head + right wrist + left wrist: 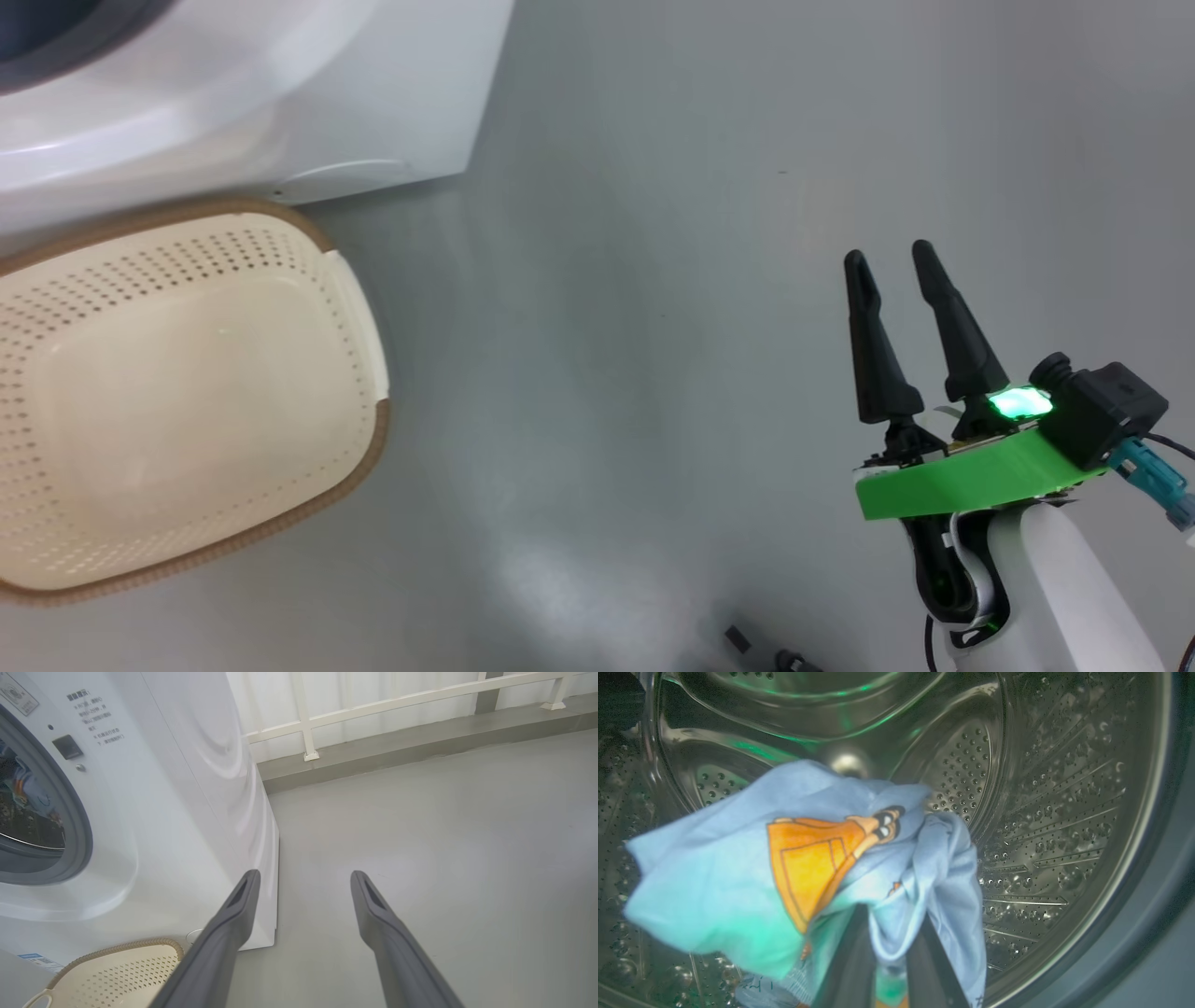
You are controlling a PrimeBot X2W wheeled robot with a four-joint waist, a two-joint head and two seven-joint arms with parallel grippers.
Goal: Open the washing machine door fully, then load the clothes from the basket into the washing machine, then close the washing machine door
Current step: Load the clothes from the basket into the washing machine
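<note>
Open grey floor (653,327) around right hand (888,252), washing machine (187,812) and basket (187,392) to its left, railing (303,723) beyond

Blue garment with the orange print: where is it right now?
Left wrist view: the blue garment is pinched in the left fingers, inside the steel drum.

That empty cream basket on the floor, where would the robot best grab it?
Probably the white side handle of the basket, pinched from above: the basket sits upright, and that thin handle faces the right gripper, whose fingers stand open.
</note>
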